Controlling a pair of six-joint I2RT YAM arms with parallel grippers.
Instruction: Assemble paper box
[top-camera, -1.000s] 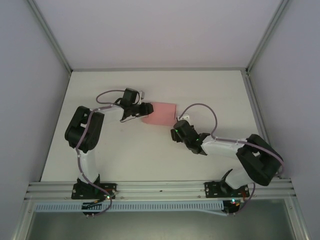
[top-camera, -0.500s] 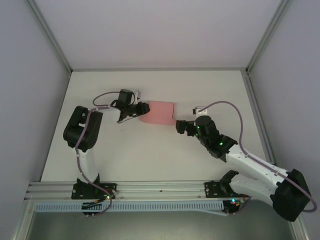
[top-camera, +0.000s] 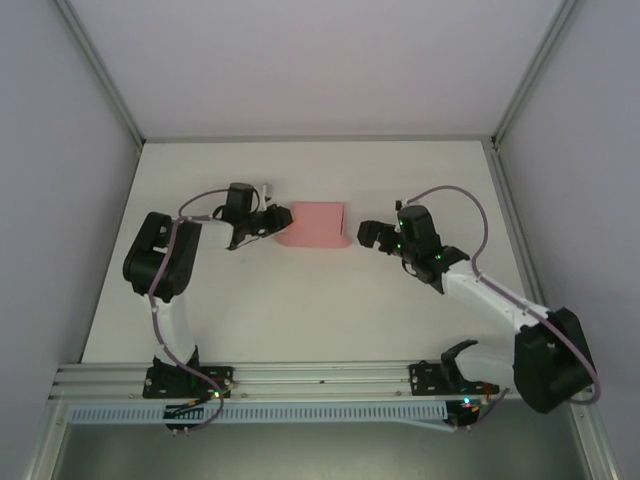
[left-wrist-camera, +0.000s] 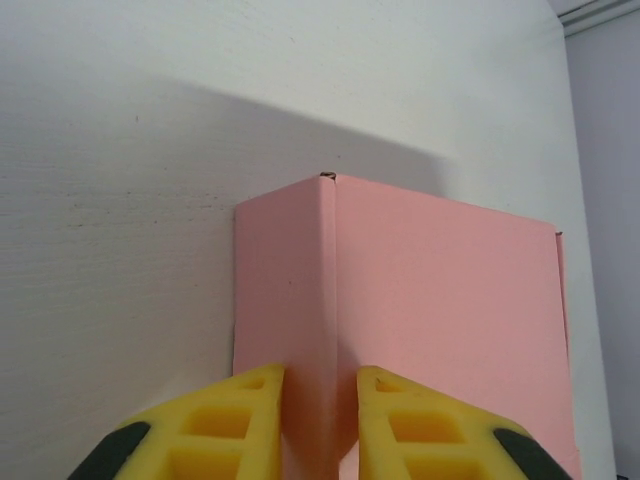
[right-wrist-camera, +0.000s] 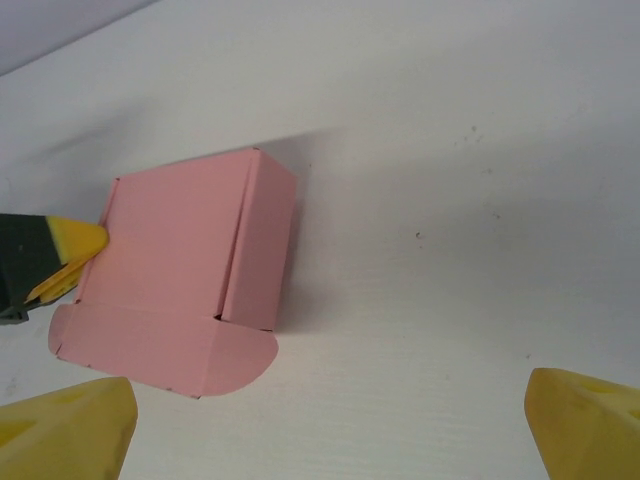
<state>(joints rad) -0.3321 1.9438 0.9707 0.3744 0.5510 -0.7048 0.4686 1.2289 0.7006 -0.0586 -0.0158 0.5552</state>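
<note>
Currently the paper box (top-camera: 315, 222) lies on the counter (top-camera: 300, 320) between the two hands. It is directly ahead of the left hand (left-wrist-camera: 320, 385), and ahead of the right hand (right-wrist-camera: 328, 400) and off toward its left finger.

Left hand: fingers drawn close on a folded ridge of pink card at the box end nearest it. Card fills the gap between them, so I read this as a pinch on that edge.

Right hand: fingers spread wide with nothing between them. It stands apart from the box, with bare counter in between.

Key relation: in the top view the box's long axis runs roughly along the line from one hand to the other. The left hand is nearer, in contact at one end. The right hand stands off the opposite end.

A rounded flap (right-wrist-camera: 170, 358) lies flat on the counter along the box side that faces the arm bases.

Judgement: this flap is not yet tucked. It looks like the right hand's job while the left anchors the box, reaching forward and to its own left.

Unclear:
- Whether the pinched ridge is an upright wall or the corner of a closed body.
- The box end under the left fingers, which the left wrist view cuts off.
- The box interior and any tabs or slots.
</note>
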